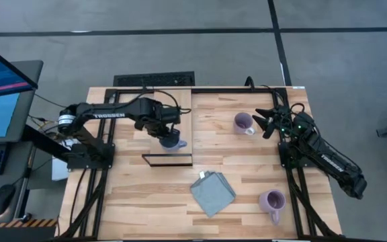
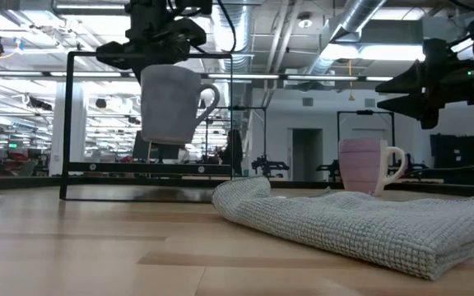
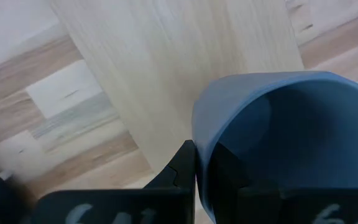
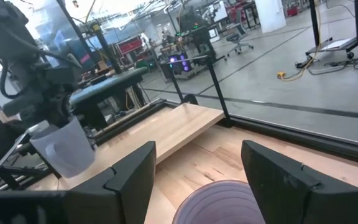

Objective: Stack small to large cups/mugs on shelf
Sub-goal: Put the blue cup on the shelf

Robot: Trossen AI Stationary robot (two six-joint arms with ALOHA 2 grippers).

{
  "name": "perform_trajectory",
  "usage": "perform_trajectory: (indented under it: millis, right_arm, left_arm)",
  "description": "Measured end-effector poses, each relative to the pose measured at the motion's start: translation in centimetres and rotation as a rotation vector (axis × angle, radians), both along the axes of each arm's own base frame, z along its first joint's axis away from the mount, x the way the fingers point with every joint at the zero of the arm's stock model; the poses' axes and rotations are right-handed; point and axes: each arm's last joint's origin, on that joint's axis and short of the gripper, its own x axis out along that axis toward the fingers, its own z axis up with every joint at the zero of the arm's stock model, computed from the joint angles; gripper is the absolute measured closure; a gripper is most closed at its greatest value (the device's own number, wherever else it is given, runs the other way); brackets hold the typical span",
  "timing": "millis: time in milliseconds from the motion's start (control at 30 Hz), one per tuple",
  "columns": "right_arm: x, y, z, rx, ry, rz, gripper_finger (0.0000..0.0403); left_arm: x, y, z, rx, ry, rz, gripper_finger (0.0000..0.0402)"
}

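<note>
My left gripper (image 1: 167,131) is shut on the dusty blue mug (image 1: 174,142) and holds it in the air above the light-wood shelf (image 1: 154,107). In the low view the mug (image 2: 171,100) hangs under the gripper (image 2: 156,45), its handle toward the right. My right gripper (image 1: 263,121) is open beside a lilac mug (image 1: 242,122) at the table's far right. In the right wrist view its fingers stand apart over that mug's rim (image 4: 219,200) and touch nothing. A second lilac mug (image 1: 272,200) stands near the front right. My left gripper holds the blue mug by its rim wall (image 3: 202,146), one finger (image 3: 184,169) outside the wall and one inside the hollow. The fingers come from above, pointing down. The mug hangs below them, slightly tilted, its base (image 2: 164,140) clear of the shelf.
A folded grey-blue cloth (image 1: 213,193) lies at the front middle of the table and fills the foreground of the low view (image 2: 360,222). A thin black frame (image 2: 68,123) stands around the shelf, whose dark front edge (image 1: 167,160) faces the cloth. A monitor and keyboard sit off the table's left.
</note>
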Motion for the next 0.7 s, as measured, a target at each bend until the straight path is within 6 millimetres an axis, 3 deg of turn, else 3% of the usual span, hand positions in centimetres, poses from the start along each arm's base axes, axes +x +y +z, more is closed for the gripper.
perform_trajectory:
  millis: [700]
  right_arm:
    - [0.0,0.0,0.0,0.003,-0.001,0.000,0.0143]
  left_arm:
    - [0.1,-1.7,-0.5,0.037,0.019,0.070,0.0397]
